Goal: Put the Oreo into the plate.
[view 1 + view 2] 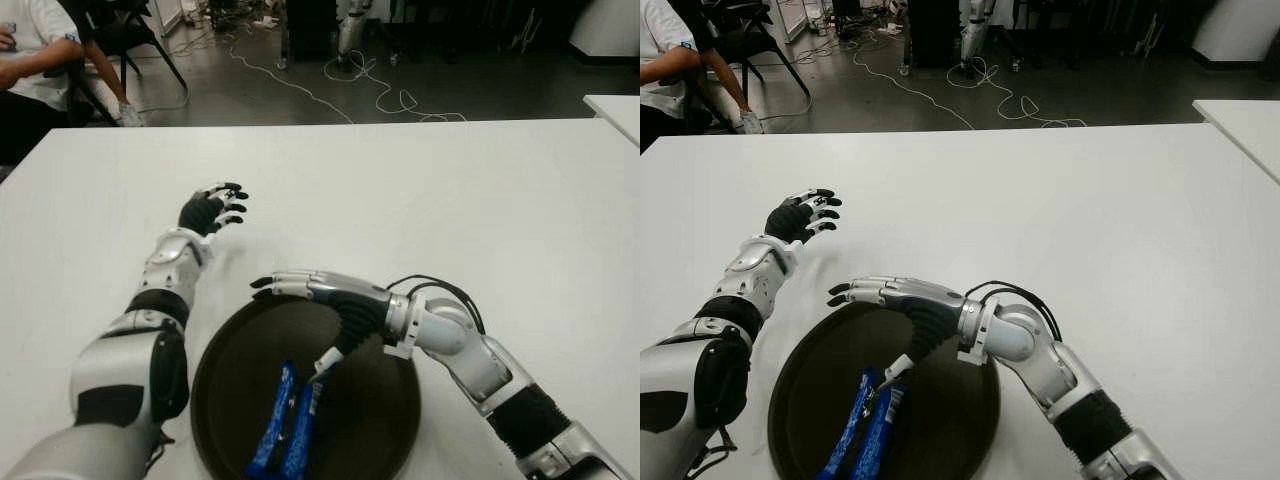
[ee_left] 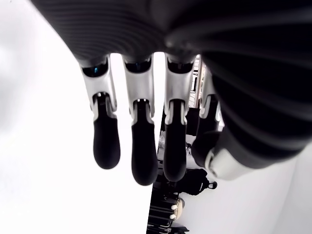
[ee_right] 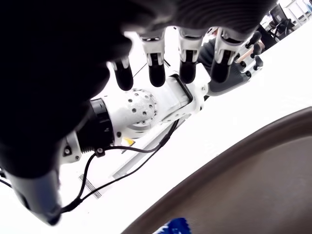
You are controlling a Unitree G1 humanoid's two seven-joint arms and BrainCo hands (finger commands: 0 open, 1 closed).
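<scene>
My right hand's fingers (image 1: 285, 285) were stretched out flat and together, holding nothing, with the thumb angled down toward the blue pack; my left hand's fingers (image 2: 107, 141) were loosely spread and slightly bent, also holding nothing.

From there I read the scene by size. The white table (image 1: 480, 200) filled most of my head view. At its near edge, around 6 o'clock from the table's middle, sat the dark round plate (image 1: 375, 420). My right hand (image 1: 320, 300) hung over the plate's far rim, at about 12 o'clock on the plate, pointing toward my left. My left hand (image 1: 212, 210) showed over bare table at roughly 10 o'clock from the plate, well apart from it; I could not tell whether it touched the surface.

The Oreo (image 1: 285, 425), a long blue pack, lay inside the plate in its near-left part, around 7 o'clock from the plate's centre, its far end just beside my right thumb tip. I could not tell whether thumb and pack touched. In the right wrist view, only a blue corner of it showed beside the plate's brown rim.

Beyond the table, at 11 o'clock, a seated person (image 1: 30, 60) showed partly, and cables (image 1: 380, 95) trailed across the floor.
</scene>
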